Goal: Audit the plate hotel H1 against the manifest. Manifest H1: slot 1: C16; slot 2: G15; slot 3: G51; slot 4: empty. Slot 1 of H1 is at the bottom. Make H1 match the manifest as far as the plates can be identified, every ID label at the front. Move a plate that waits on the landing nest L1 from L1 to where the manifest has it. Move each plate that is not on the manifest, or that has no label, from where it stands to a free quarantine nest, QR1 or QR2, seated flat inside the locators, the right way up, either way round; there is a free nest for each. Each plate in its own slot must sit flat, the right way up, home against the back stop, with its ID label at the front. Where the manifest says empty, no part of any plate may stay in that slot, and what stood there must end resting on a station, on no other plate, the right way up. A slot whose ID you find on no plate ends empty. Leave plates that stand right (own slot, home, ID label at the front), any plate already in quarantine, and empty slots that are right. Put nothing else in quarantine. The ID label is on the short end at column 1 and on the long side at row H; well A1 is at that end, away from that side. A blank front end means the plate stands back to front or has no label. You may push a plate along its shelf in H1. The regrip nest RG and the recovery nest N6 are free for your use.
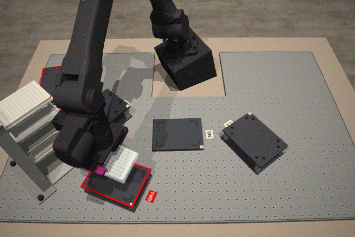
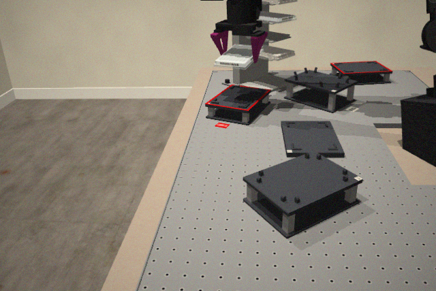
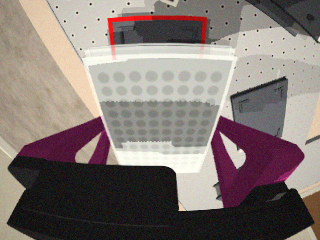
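My gripper (image 2: 239, 52) with magenta fingers is shut on a white well plate (image 1: 121, 164) and holds it level above the red-framed quarantine nest QR1 (image 1: 116, 183), clear of the nest top. In the wrist view the plate (image 3: 160, 110) lies between the fingers, with the QR1 nest (image 3: 158, 30) beyond its far end. In the exterior view the plate (image 2: 234, 58) hangs well above the QR1 nest (image 2: 239, 99). The hotel H1 (image 1: 25, 125) stands to the left, with a white plate (image 1: 23, 104) on its top shelf. I see no label on the held plate.
The second red-framed nest (image 2: 360, 67) stands behind a raised nest (image 2: 320, 82). Flat nest N6 (image 1: 177, 134) lies mid-table. Another raised nest (image 1: 254, 139) stands to the right. The arm's base block (image 1: 186, 62) sits at the back. My arm hides a small part of H1.
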Action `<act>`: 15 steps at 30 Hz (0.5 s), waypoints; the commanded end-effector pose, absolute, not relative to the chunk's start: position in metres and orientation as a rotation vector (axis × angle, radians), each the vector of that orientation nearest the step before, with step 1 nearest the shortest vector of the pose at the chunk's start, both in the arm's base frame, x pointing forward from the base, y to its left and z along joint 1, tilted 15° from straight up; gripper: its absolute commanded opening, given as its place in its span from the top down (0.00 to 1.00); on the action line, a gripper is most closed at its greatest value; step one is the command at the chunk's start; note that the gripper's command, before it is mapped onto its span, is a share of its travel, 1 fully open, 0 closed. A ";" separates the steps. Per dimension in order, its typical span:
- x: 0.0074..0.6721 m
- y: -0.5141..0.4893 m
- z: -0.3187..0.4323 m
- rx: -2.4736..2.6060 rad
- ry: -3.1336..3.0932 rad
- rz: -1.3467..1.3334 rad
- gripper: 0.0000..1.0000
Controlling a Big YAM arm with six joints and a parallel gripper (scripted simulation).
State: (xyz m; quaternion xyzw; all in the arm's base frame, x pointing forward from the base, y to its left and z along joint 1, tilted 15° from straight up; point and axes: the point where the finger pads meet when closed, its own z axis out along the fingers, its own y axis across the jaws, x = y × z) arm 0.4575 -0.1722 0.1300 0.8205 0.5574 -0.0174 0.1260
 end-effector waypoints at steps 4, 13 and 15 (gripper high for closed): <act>0.462 -0.182 0.121 2.376 1.617 -0.038 0.14; 0.465 -0.186 0.123 2.353 1.595 -0.003 0.14; 0.474 -0.190 0.133 2.339 1.581 0.017 0.14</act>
